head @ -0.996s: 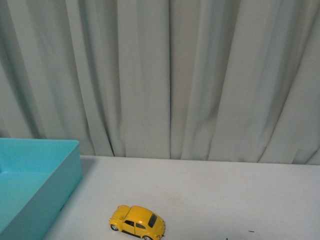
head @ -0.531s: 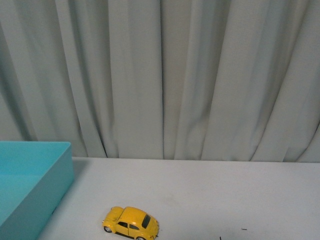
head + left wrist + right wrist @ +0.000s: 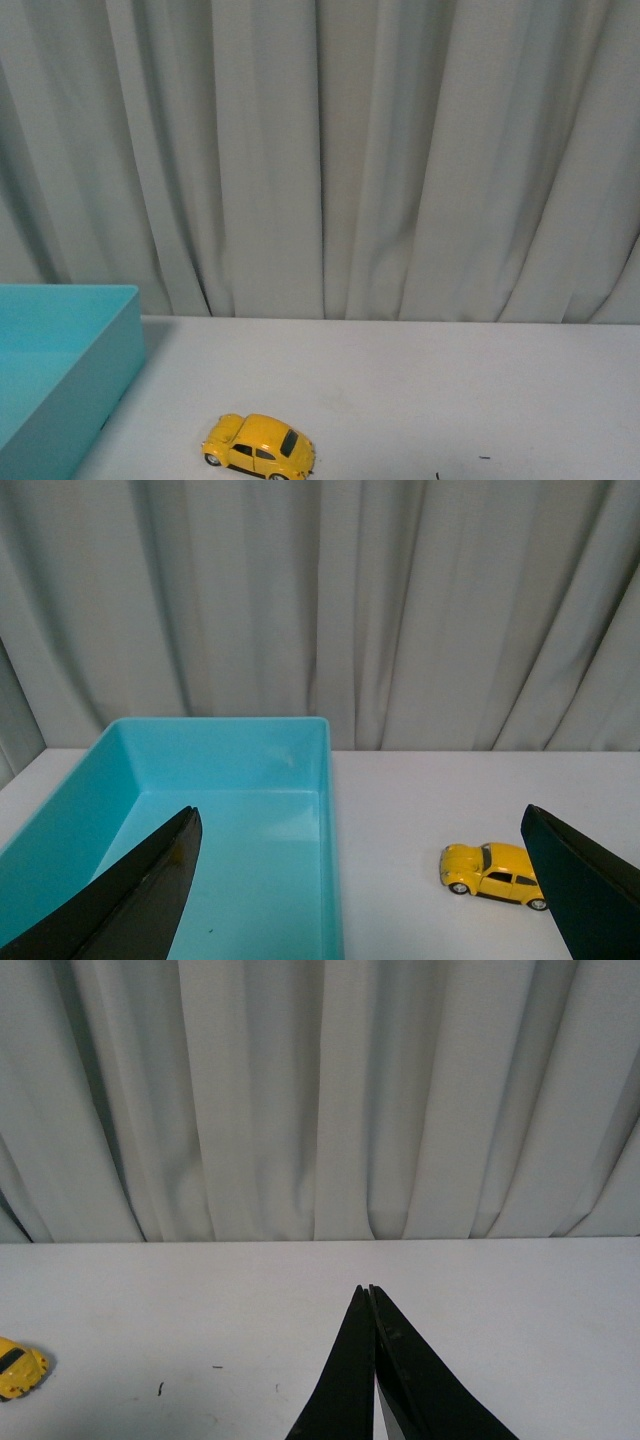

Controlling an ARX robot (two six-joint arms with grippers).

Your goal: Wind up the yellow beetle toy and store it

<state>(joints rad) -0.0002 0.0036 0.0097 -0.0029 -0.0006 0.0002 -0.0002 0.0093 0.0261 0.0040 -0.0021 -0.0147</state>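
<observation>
- Pale grey curtain [image 3: 320,150] as backdrop; 1 white table [image 3: 450,390] in front of it.
- 1 yellow beetle toy [image 3: 258,446]: on its wheels on the table, near the bin, untouched, not yet wound.
- 1 teal bin [image 3: 325,810]: open-topped, nothing visible inside; judged the storage place, hence its spot near the toy.
- Left gripper [image 3: 358,820]: jaws spread wide, holding nothing, facing bin and toy, likely readied for a grasp.
- Right gripper [image 3: 368,1290]: fingers pressed together, empty, well apart from the toy.

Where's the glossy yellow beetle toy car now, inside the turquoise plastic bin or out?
Out. The yellow beetle toy car sits on the white table, beside the turquoise bin.
</observation>
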